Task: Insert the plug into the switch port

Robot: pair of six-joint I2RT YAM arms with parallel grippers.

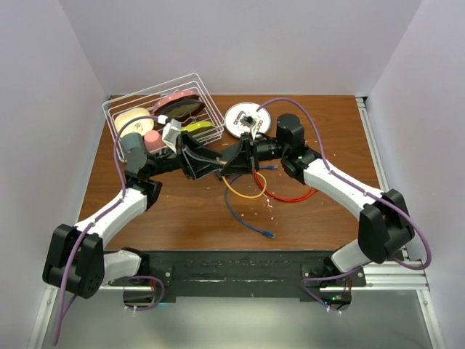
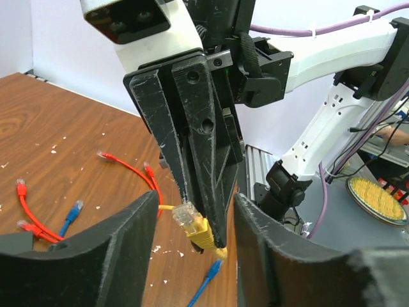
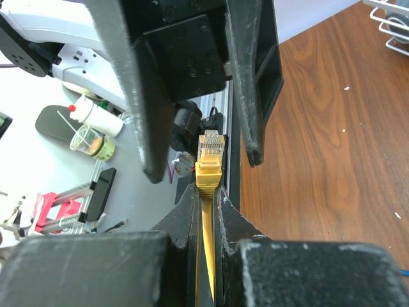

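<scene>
My right gripper (image 1: 229,164) is shut on a yellow cable just behind its clear-tipped plug (image 3: 209,155), which sticks out past the fingertips. In the left wrist view the plug (image 2: 192,224) hangs at the tip of the right gripper (image 2: 216,238). My left gripper (image 1: 211,163) is open and empty. Its two fingers (image 3: 137,115) stand on either side of the plug without touching it. The rest of the yellow cable (image 1: 243,195) loops down onto the table. The flat black switch does not show clearly in any view.
A white wire dish rack (image 1: 196,76) with plates stands at the back left. A round patterned white plate (image 1: 236,120) lies behind the grippers. Red cables (image 1: 290,195) and a blue cable (image 1: 247,222) lie on the wooden table, with white crumbs scattered about.
</scene>
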